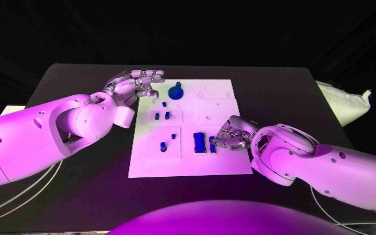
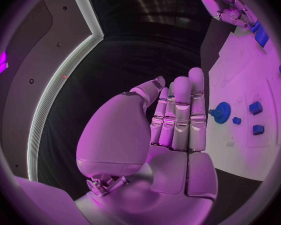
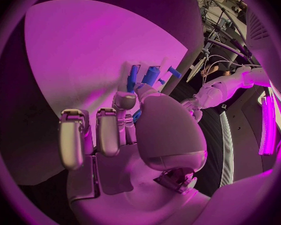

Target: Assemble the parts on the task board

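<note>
Assembly appears at an early stage: several blue parts (image 1: 200, 142) lie loose on the task board (image 1: 223, 161). Left hand (image 1: 135, 86) empty, fingers apart; right hand (image 1: 232, 134) fingers curled at the parts, grip indeterminate.

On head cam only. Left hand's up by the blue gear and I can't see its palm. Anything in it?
Observer: Nothing. The left wrist view shows the left hand with a bare palm and straight fingers. The blue gear sits on the task board beyond them.
Operator: Right hand, what's under it?
Observer: In the right wrist view, the right hand reaches thumb and a finger toward the blue parts. A blue sliver shows between them; can't tell if it's gripped.
</note>
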Controlling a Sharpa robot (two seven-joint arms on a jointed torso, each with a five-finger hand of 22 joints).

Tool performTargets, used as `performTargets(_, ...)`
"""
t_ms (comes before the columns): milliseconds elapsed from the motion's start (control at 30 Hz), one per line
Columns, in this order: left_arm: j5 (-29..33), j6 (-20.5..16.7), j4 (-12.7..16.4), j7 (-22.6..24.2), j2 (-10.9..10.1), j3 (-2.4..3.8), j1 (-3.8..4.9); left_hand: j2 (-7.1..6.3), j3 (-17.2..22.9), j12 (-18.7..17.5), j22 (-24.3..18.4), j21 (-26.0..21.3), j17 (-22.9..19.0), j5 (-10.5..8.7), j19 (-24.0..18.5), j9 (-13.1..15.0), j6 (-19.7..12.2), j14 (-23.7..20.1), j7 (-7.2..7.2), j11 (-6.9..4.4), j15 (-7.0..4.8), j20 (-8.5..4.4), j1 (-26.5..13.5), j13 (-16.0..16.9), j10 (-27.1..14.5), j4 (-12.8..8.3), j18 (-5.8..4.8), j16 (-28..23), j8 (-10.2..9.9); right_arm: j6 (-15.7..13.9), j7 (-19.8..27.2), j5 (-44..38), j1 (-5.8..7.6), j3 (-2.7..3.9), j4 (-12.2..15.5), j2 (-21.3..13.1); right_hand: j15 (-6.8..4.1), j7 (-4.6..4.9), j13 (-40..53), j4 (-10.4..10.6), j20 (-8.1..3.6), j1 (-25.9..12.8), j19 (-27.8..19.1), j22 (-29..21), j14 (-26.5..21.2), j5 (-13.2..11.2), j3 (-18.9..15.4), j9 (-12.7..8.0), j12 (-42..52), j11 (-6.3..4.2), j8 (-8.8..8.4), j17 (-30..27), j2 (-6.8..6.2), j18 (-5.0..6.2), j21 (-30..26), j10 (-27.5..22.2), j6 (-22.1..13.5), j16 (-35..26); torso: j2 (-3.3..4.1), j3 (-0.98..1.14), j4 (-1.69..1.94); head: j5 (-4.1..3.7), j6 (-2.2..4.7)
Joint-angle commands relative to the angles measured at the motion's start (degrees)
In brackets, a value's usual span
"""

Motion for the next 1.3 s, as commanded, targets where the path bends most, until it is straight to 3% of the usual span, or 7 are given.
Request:
performTargets(33,-0.3,1.2,0.1,0.1,0.1,0.03,-0.01,0.55,-0.3,0.3,-0.1,-0.2,-0.1,0.22,-0.1,0.0,-0.5,-0.3,0.09,-0.05,0.07,0.33,0.0,0.1,-0.3,0.1,0.63,0.2,0.2,3.7,-0.4,-2.0,-0.05,-0.04,-0.1,0.1,-0.15,-0.12,0.1,-0.2,-0.38,-0.2,0.8,7.8,3.8,-0.3,-0.3,0.0,0.2,-0.09,-0.1,2.1,0.45,-1.01,0.3,0.3,0.4,0.2,0.0,-0.01,0.02,0.09,-0.1)
performTargets(433,-0.3,1.3,0.0,0.0,0.2,0.03,-0.01,0.55,-0.3,0.3,-0.1,-0.2,-0.1,0.22,-0.1,0.0,-0.5,-0.3,0.09,-0.05,0.07,0.33,0.0,0.1,-0.3,0.1,0.63,0.2,0.2,4.3,-0.6,-2.4,-0.12,-0.07,-0.3,0.6,-0.18,-0.11,0.3,-0.1,-0.44,-0.4,0.9,7.9,3.8,-1.9,-0.8,0.2,0.5,-0.09,-0.11,2.2,0.61,-1.04,0.3,0.4,0.5,0.3,0.03,0.03,-0.01,0.09,-0.26)
performTargets(667,-0.4,1.3,-0.1,0.0,0.2,0.03,-0.01,0.55,-0.3,0.3,-0.1,-0.2,-0.1,0.22,-0.1,0.0,-0.5,-0.3,0.09,-0.05,0.07,0.33,0.0,0.1,-0.3,0.1,0.63,0.2,0.2,1.1,-0.3,-3.2,-0.27,-0.07,0.2,0.3,-0.03,0.04,0.6,0.3,-0.33,-4.0,0.8,7.8,3.8,-6.5,-4.1,0.4,0.4,0.08,-0.32,2.1,0.84,-1.03,0.3,0.4,0.6,0.2,0.02,0.05,-0.04,0.13,-0.23)
performTargets(867,-0.5,1.4,-0.1,0.0,0.1,0.03,-0.01,0.55,-0.3,0.3,-0.1,-0.2,-0.1,0.22,-0.1,0.0,-0.5,-0.3,0.09,-0.05,0.07,0.33,0.0,0.1,-0.3,0.1,0.63,0.2,0.2,-3.0,1.1,-3.2,-0.56,-0.07,0.8,-0.3,0.02,0.14,0.0,0.1,-0.28,-4.3,0.4,7.3,3.6,-9.1,-6.3,0.5,-1.0,0.18,-0.68,1.4,0.59,-0.88,-0.1,-0.2,0.2,-0.4,-0.01,0.09,-0.1,0.15,-0.2)
performTargets(1067,-0.5,1.4,-0.1,0.0,0.1,0.03,-0.01,0.55,-0.3,0.3,-0.1,-0.2,-0.1,0.22,-0.1,0.0,-0.5,-0.3,0.09,-0.05,0.07,0.33,0.0,0.1,-0.3,0.1,0.63,0.2,0.2,-6.6,8.4,-3.3,-0.87,-0.07,0.9,-1.4,0.91,2.08,-0.4,-3.6,0.27,3.5,0.9,8.0,3.7,-8.5,-5.9,-1.2,-2.0,1.49,-4.16,1.8,0.38,-1.09,0.3,-1.3,-5.5,-0.1,-0.03,0.02,-0.05,0.0,-0.09)
performTargets(1200,-0.5,1.4,-0.1,0.0,0.1,0.03,-0.02,0.55,-0.3,0.3,-0.1,-0.2,-0.1,0.22,-0.1,0.0,-0.5,-0.3,0.09,-0.05,0.07,0.33,0.0,0.1,-0.3,0.1,0.63,0.2,0.2,-6.7,11.5,-4.4,-1.21,-0.07,0.8,-1.9,1.53,2.98,-0.2,-6.2,0.9,8.9,1.0,8.3,3.8,-12.0,-3.9,-2.5,-1.6,2.16,-5.38,2.2,1.84,-1.15,0.5,-1.7,-7.0,0.2,0.03,0.04,-0.11,-0.09,0.01)
performTargets(1300,-0.5,1.5,-0.1,0.0,0.1,0.03,-0.02,0.55,-0.3,0.3,-0.1,-0.2,-0.1,0.22,-0.1,0.0,-0.5,-0.3,0.09,-0.05,0.07,0.33,0.0,0.1,-0.3,0.1,0.63,0.2,0.2,-6.4,13.0,-5.2,-1.51,-0.07,0.8,-2.1,1.78,3.34,-0.4,-7.5,1.2,11.4,1.0,8.3,3.7,-12.9,-2.2,-3.6,-1.8,2.37,-5.52,2.1,2.49,-1.14,0.5,-2.2,-7.3,0.2,-0.03,0.01,-0.12,-0.05,0.0)
